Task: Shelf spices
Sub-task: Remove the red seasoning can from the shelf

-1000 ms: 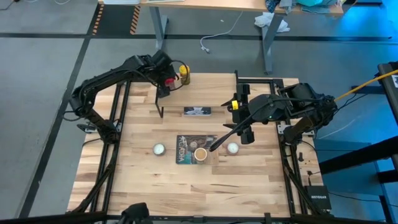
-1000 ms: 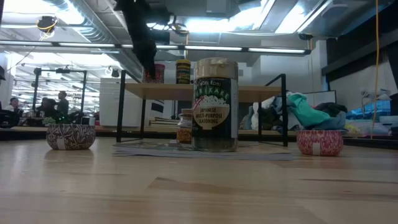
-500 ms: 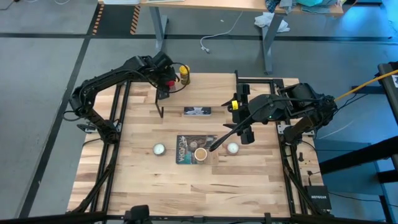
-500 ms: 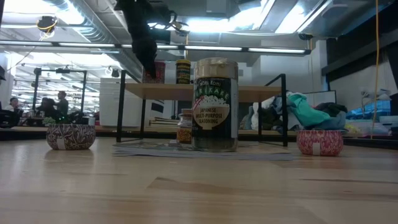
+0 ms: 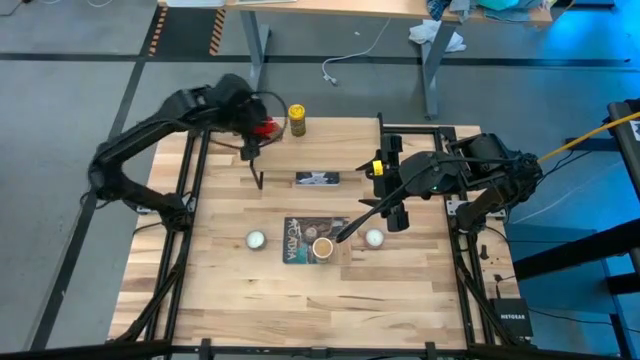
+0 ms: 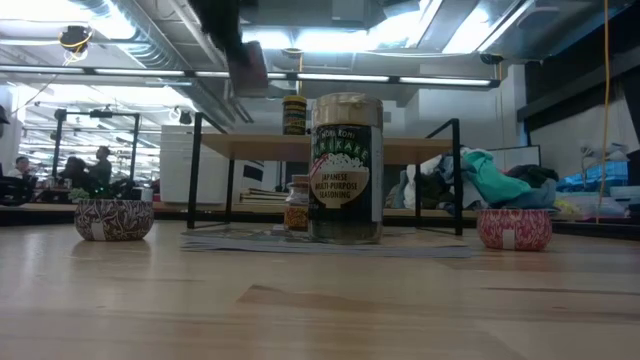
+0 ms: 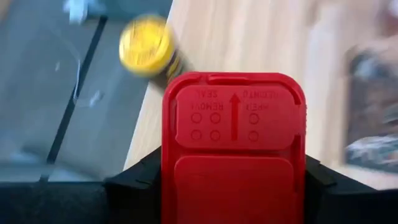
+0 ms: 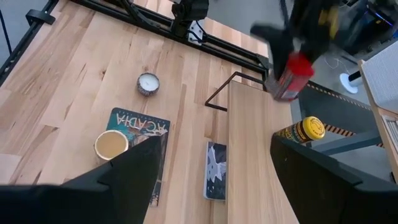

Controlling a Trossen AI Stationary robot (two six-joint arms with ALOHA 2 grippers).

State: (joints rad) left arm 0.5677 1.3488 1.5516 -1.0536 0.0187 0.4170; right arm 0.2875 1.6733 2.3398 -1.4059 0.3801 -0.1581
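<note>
We see the red tin (image 7: 233, 149) clamped between dark fingers, lifted above the left end of the shelf (image 5: 330, 160), its flip lid facing the wrist camera. The yellow jar (image 5: 296, 118) stands upright on the shelf just beside it. The tan jar (image 5: 323, 247) stands before the shelf, the tiny brownish jar (image 6: 297, 205) just behind it.

Left gripper (image 5: 258, 127) now closed on the red square tin (image 5: 263, 127), previously open around it on the shelf (image 5: 330, 150). Tin lifted clear of the shelf board, carried outward with the gripper, away from the dark yellow-lidded jar (image 5: 296, 118). Left arm swung back toward the table's outer edge.
</note>
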